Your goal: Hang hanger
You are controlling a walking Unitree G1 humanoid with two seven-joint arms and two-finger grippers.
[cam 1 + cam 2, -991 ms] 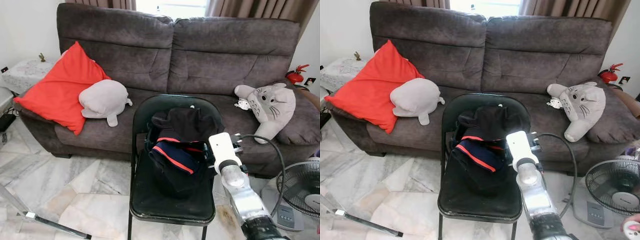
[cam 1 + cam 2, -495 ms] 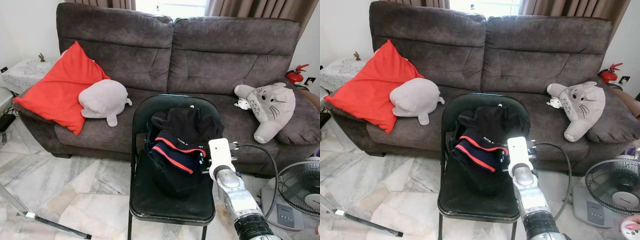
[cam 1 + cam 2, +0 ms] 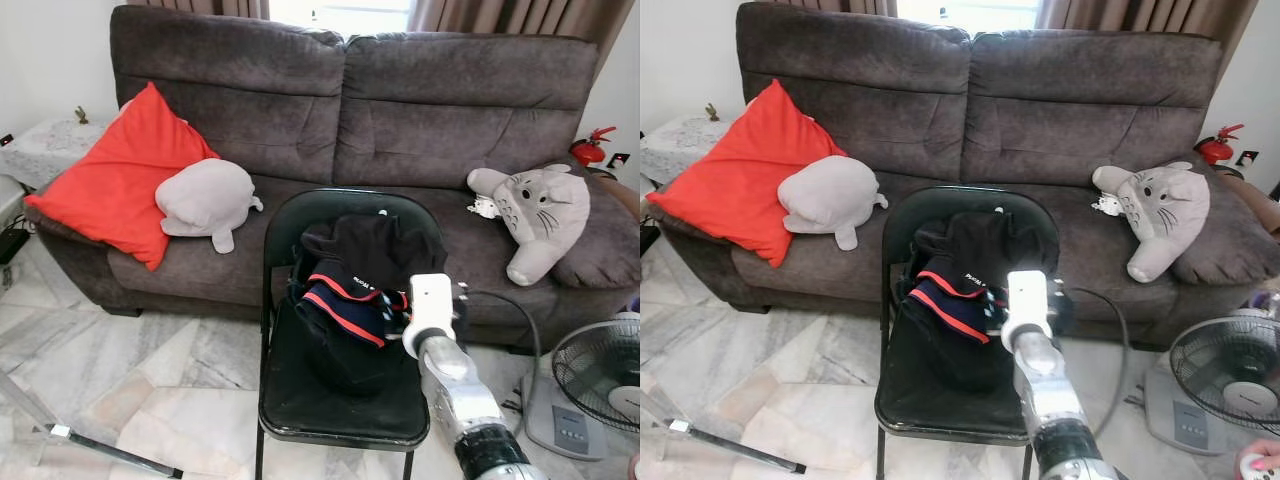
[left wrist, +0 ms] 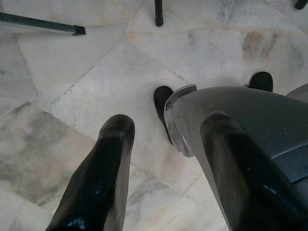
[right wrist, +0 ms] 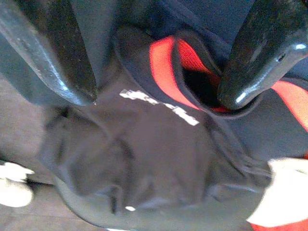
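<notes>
Early stage: right tool (image 5: 159, 72) spread open over clothes (image 3: 365, 285) on chair (image 3: 300, 385) seat's right edge; nothing gripped, hanging not yet done.

Head views are pretty bright and sharp overall, daylight coming in from the blown-out window strip (image 3: 345, 12) behind the dark grey-brown fabric sofa (image 3: 300, 110). That patch is pure white glare, no detail. The black folding metal chair (image 3: 940, 395) and the dark bundle of clothes with red trim (image 3: 355, 290) are underexposed and their folds hard to read. Soft shadows under the sofa on the pale marble floor tiles (image 3: 120, 380). Left wrist view is evenly lit, with its black fingers (image 4: 96, 192) soft up close. Right wrist view is dimmer, smeared with blur, colours slightly washed.
</notes>
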